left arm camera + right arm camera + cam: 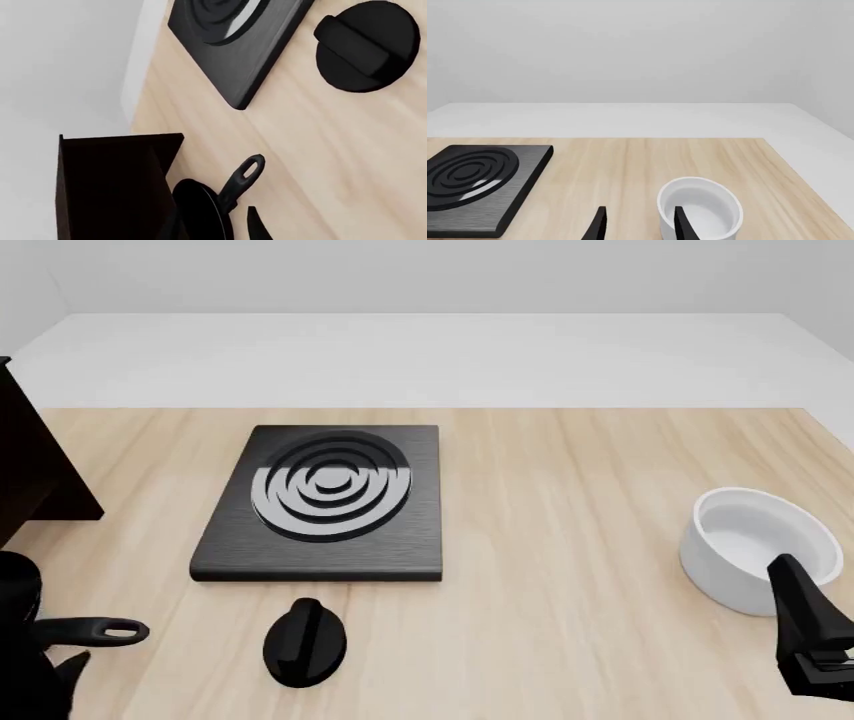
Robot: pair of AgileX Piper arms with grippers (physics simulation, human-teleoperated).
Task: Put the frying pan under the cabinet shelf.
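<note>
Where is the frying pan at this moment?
The frying pan lies at the table's near-left corner in the front view, right beside the cabinet shelf, its handle pointing right toward the black knob.

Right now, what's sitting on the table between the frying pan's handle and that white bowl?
In the front view, only the small black knob lies between the frying pan handle and the white bowl; the rest is bare wood.

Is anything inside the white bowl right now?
The white bowl shows only its bare white inside in the front and right wrist views. The right gripper's fingertips stand in front of its near wall, which hides the nearest part of the floor.
</note>
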